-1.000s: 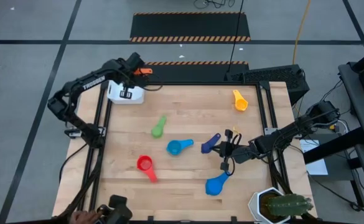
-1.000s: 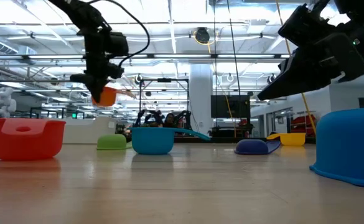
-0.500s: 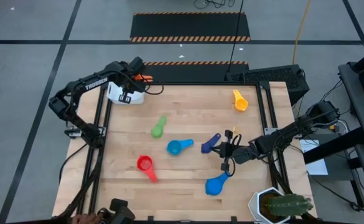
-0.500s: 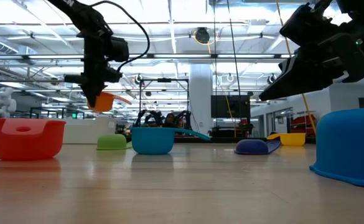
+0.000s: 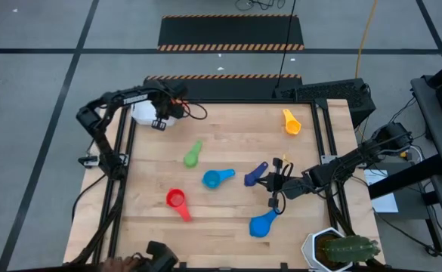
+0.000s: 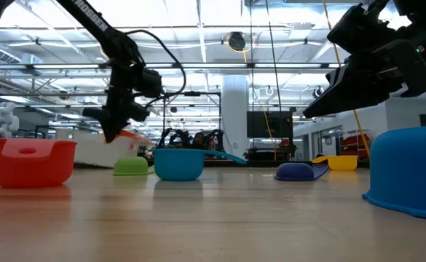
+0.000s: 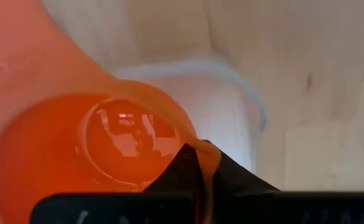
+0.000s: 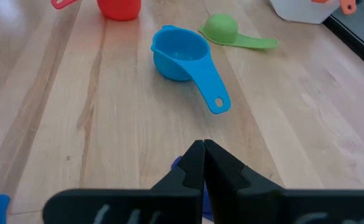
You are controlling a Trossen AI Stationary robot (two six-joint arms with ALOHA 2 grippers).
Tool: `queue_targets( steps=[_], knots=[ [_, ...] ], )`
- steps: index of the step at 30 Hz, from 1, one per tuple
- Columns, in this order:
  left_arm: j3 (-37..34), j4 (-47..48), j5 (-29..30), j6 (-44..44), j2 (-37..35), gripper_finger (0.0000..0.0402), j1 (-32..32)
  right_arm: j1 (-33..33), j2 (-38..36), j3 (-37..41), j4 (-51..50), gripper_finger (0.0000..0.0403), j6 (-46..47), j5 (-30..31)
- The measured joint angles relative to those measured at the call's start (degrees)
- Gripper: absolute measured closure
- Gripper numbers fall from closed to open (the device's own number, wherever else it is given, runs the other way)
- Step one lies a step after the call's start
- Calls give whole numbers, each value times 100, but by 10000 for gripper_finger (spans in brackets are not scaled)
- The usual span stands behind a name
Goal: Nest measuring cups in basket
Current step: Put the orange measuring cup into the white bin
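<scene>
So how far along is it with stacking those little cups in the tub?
Barely started. The left tool holds the orange cup over the white tub. Still on the table: yellow, green, light blue, navy, red and blue. The right tool waits shut above the navy one.

Things around the wooden table (image 5: pixel 228 219)

A cactus (image 5: pixel 347 248) sits in a white hexagonal pot (image 5: pixel 316 246) at the table's corner; striped floor mats (image 5: pixel 230 32) lie beyond.

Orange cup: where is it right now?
The orange cup is clamped in the left gripper, over the white basket at the table's far left corner in the high view. The nearest loose scoop is the green cup.
</scene>
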State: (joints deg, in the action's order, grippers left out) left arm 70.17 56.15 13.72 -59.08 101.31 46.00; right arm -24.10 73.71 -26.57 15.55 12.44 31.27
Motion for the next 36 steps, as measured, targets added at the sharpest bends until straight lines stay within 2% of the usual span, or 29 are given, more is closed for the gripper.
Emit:
queue_targets(
  steps=[4,9,14,17,20,23,26,31,36],
  knots=[
    [0,-421,-203,-36,38,386,-171,0,0,0,0,403,-8,0],
    [0,-590,-375,82,36,396,-456,0,0,0,-2,403,-10,0],
    [0,-622,-343,178,-24,385,-753,0,0,0,-4,403,-10,0],
    [2,-530,-106,98,-203,393,-832,0,0,0,-4,403,-8,0],
    [7,-392,5,141,-549,394,-742,0,0,0,-4,403,-8,-1],
    [12,-215,-444,278,-990,387,-527,0,0,0,-7,403,-8,-2],
    [-19,-147,-639,223,-1258,394,-220,0,0,0,-7,403,-8,-2],
    [-291,-156,-1057,-74,-1289,390,240,0,2,0,-2,403,-8,-2],
    [-735,-406,-1069,-212,-1243,396,351,0,2,0,-2,403,22,-4]
  ],
)
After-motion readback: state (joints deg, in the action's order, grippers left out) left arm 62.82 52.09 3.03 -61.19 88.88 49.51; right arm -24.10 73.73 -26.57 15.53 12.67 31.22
